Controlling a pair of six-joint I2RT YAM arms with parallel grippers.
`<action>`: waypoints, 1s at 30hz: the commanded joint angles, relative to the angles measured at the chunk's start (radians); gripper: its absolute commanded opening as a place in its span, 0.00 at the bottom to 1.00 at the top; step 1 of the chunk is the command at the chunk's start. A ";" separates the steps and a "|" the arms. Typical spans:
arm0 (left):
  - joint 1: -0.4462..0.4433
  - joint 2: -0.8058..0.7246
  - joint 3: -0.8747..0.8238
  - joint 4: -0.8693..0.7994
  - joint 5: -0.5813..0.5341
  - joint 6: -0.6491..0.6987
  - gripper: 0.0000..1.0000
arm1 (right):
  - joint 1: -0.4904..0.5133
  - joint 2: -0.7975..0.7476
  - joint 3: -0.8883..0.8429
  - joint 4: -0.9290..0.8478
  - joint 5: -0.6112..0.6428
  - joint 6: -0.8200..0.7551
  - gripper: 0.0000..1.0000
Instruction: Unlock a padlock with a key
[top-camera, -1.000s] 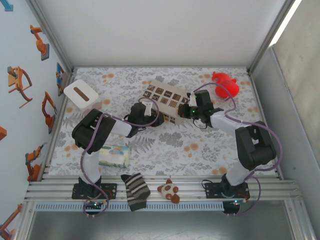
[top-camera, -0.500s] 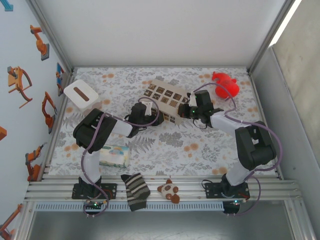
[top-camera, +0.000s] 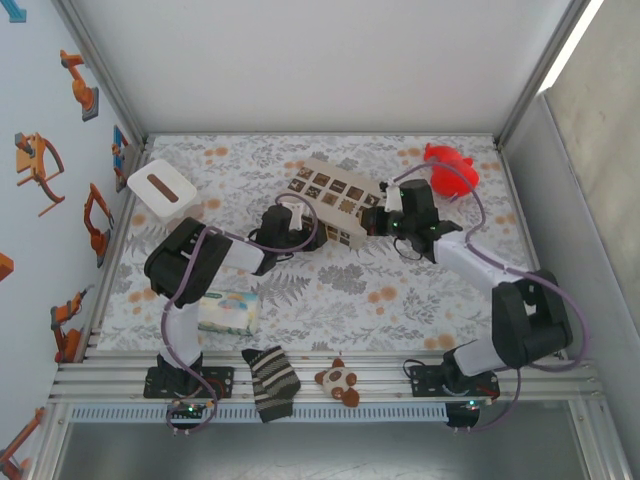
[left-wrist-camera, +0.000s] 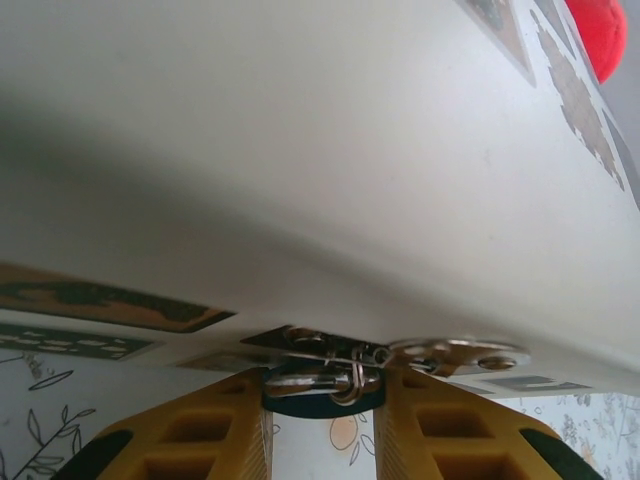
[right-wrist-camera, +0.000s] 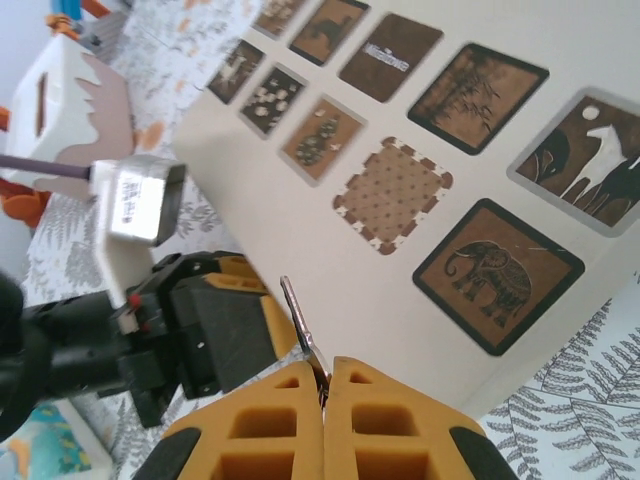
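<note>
The tiny padlock has a dark bluish body and a thin silver loop, and it hangs at the edge of the cream box. The left tool pinches it. The right tool is pressed together on a thin key.

right arm swung outward with key; left fingers narrowed on padlock.

Cream box with brown patterned squares

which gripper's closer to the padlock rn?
Left. The left gripper has the padlock between its fingers at the box edge; the right gripper, shut on the key, is off beside the box.
</note>
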 joint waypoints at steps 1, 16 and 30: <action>-0.007 -0.068 -0.003 0.023 0.040 -0.024 0.27 | 0.008 -0.085 -0.092 -0.005 -0.002 -0.072 0.00; -0.018 -0.131 0.047 -0.110 0.109 -0.090 0.27 | 0.218 -0.210 -0.427 0.290 0.181 -0.217 0.00; -0.035 -0.190 0.118 -0.299 0.184 -0.132 0.27 | 0.282 -0.035 -0.436 0.509 0.267 -0.339 0.00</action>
